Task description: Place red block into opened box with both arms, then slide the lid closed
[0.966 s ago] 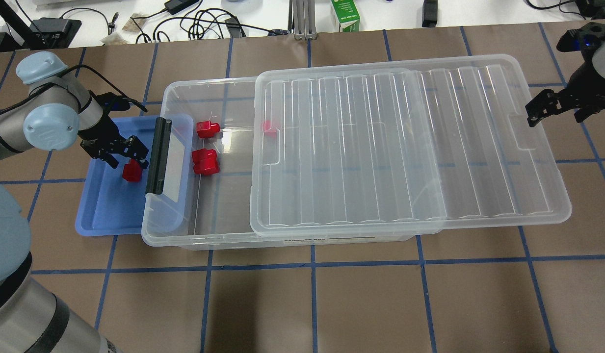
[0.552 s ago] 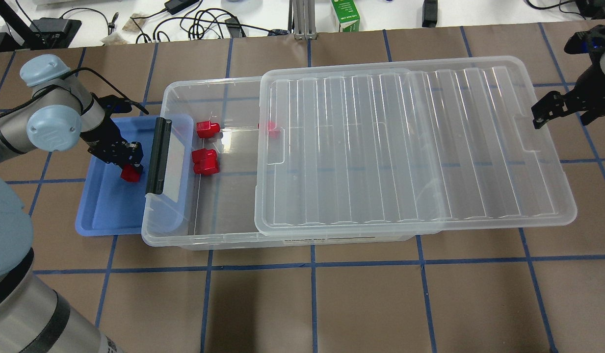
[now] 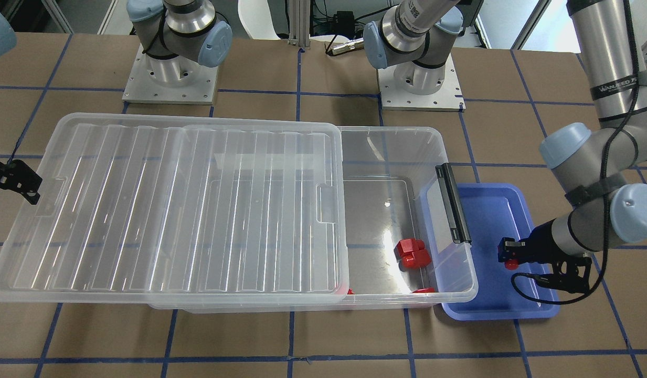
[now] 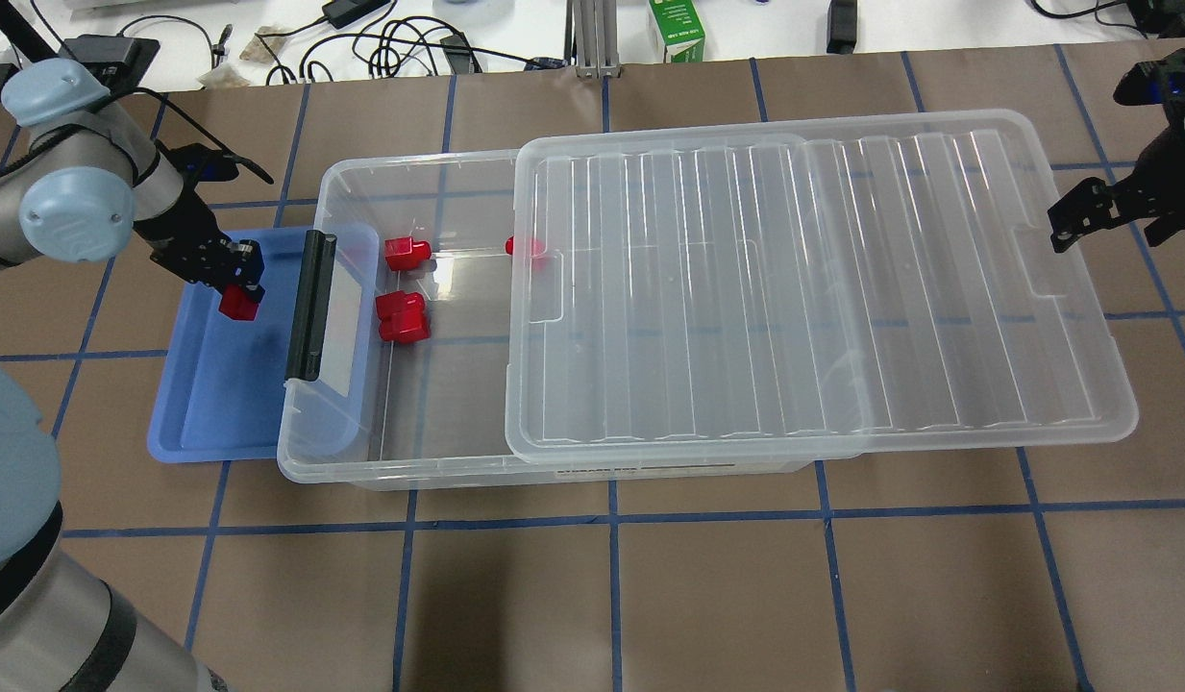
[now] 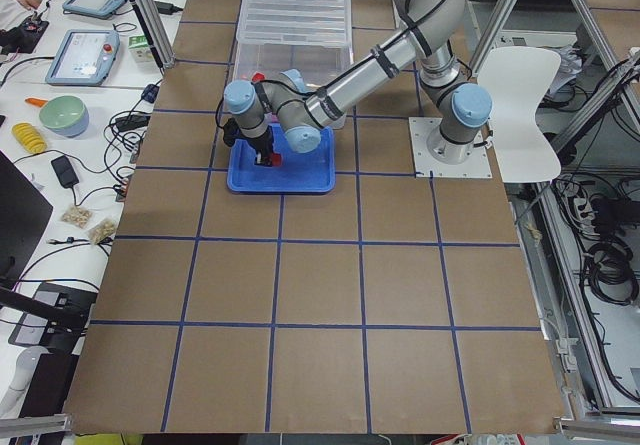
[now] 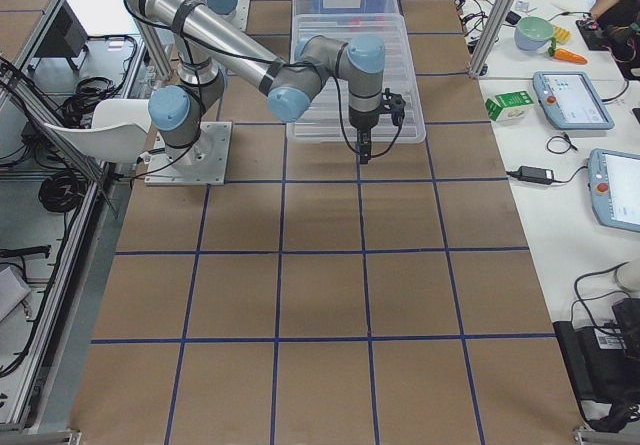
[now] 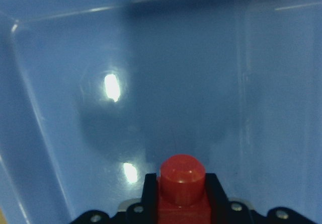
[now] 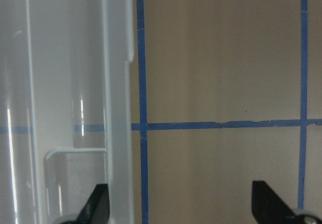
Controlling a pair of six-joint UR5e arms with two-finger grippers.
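Observation:
My left gripper (image 4: 234,279) is shut on a red block (image 4: 236,304) and holds it above the blue tray (image 4: 208,423). The wrist view shows that block (image 7: 182,176) pinched between the black fingers. The clear box (image 4: 409,474) lies open at its left end, where three red blocks (image 4: 403,317) lie on its floor. The ribbed lid (image 4: 794,288) covers the rest and overhangs the box's right end. My right gripper (image 4: 1073,223) is open at the lid's right notch, with the lid's rim (image 8: 121,108) between its fingers.
The box's black clip handle (image 4: 308,308) stands between the tray and the box opening. Cables and a green carton (image 4: 677,29) lie along the table's far edge. Both arm bases (image 3: 171,73) sit on the robot's side.
My left gripper closed on the red block and lifted it off the tray, moving back and left. The lid and my right gripper shifted slightly to the right.

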